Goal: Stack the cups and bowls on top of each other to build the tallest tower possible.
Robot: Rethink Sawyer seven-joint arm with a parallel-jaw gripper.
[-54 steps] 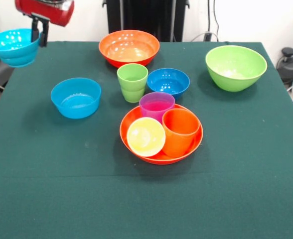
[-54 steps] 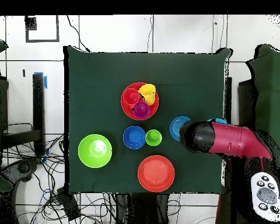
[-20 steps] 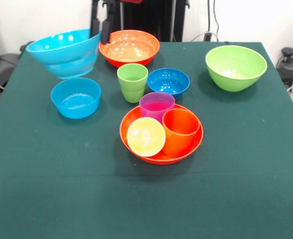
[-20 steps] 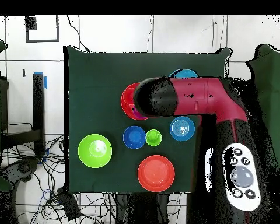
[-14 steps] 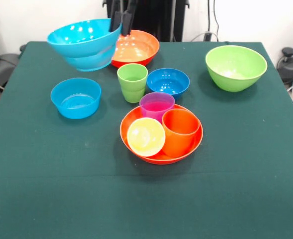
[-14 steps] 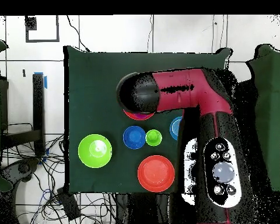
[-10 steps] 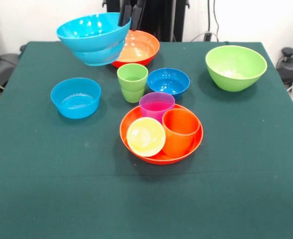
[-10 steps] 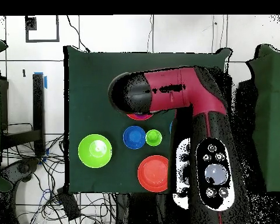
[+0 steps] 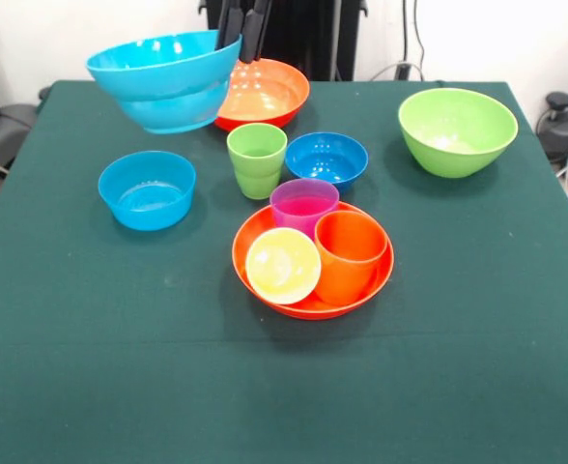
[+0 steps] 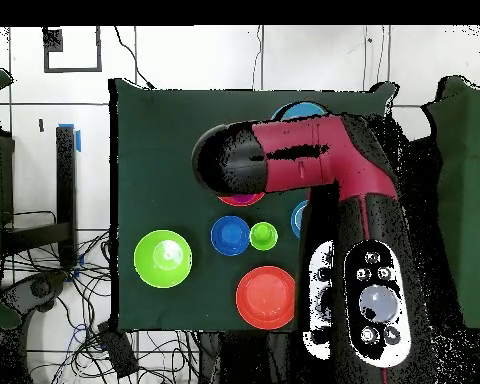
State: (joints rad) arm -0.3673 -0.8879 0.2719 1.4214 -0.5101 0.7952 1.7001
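My gripper [image 9: 238, 41] comes down at the top edge, shut on the rim of a large light blue bowl [image 9: 164, 77] that hangs tilted in the air. Behind it stands an orange bowl [image 9: 269, 92]. A second light blue bowl [image 9: 147, 188], a green cup [image 9: 257, 159], a dark blue bowl [image 9: 326, 158] and a lime green bowl [image 9: 457, 130] sit on the cloth. Another orange bowl [image 9: 371, 280] holds a purple cup [image 9: 304, 205], an orange cup [image 9: 350, 253] and a tipped yellow cup [image 9: 282, 265]. In the overhead view the arm [image 10: 314, 165] hides that bowl.
A dark green cloth [image 9: 120, 367] covers the table, bare along its near half. In the overhead view the lime green bowl [image 10: 163, 258], dark blue bowl [image 10: 229, 235], green cup [image 10: 263, 236] and orange bowl [image 10: 266, 297] show beside the arm.
The held light blue bowl came from beyond the table's left edge to in front of the rear orange bowl, then shifted slightly back left in the last half second. Nothing on the table moved.
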